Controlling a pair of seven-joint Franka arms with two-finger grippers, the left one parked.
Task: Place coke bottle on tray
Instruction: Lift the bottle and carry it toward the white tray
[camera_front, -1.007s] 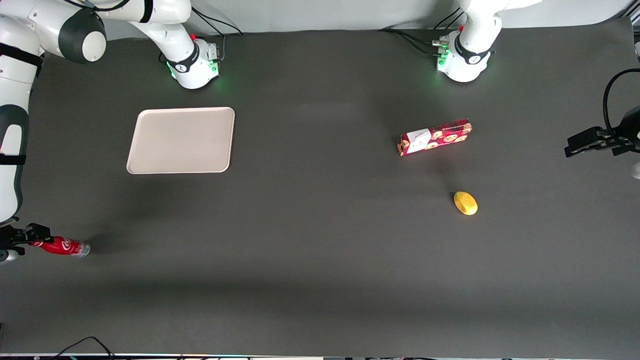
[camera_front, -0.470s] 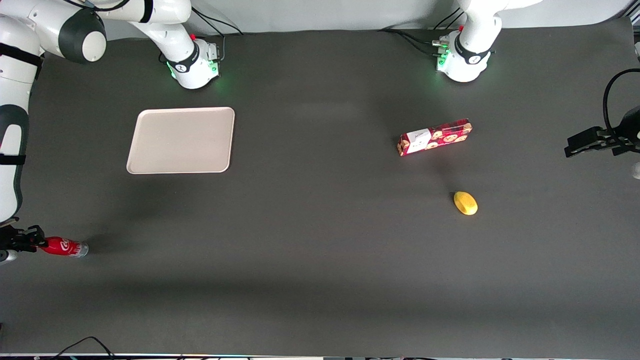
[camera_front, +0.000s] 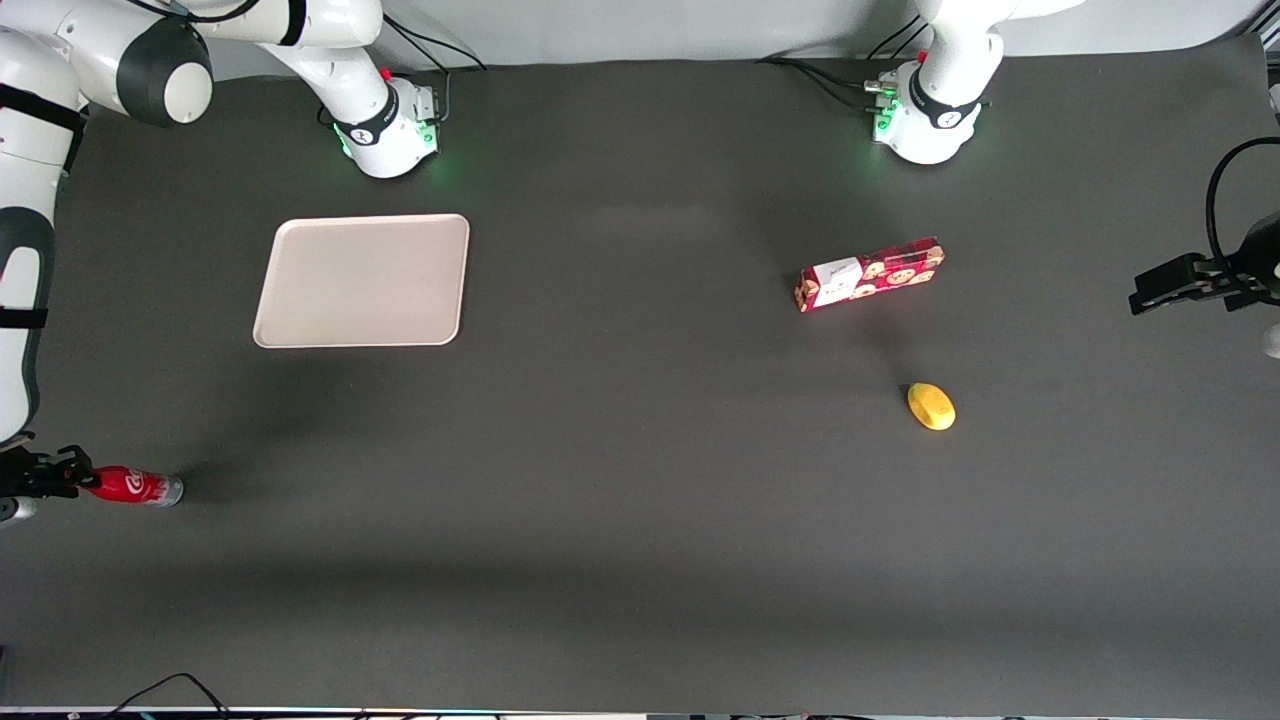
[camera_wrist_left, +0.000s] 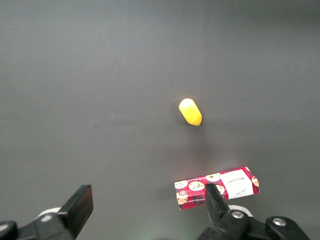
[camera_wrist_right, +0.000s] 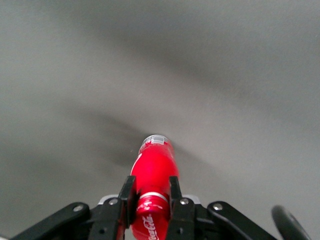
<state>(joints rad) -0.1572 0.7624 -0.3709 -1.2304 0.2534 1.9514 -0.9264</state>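
Note:
The coke bottle (camera_front: 135, 486), red with white script and a silver base, is upright at the working arm's end of the table, base pointing down at the table. My right gripper (camera_front: 72, 478) is shut on its neck end. In the right wrist view the black fingers (camera_wrist_right: 128, 197) press both sides of the bottle (camera_wrist_right: 154, 167), with the gripper (camera_wrist_right: 151, 197) clamped where the red body narrows. The beige-pink tray (camera_front: 362, 281) lies flat and bare, farther from the front camera than the bottle and well apart from it.
A red cookie box (camera_front: 868, 274) and a yellow oval object (camera_front: 931, 406) lie toward the parked arm's end; both also show in the left wrist view, the cookie box (camera_wrist_left: 217, 187) and the yellow object (camera_wrist_left: 190, 111). The table's edge is close to the gripper.
The gripper, holding the bottle, has barely moved since a second ago.

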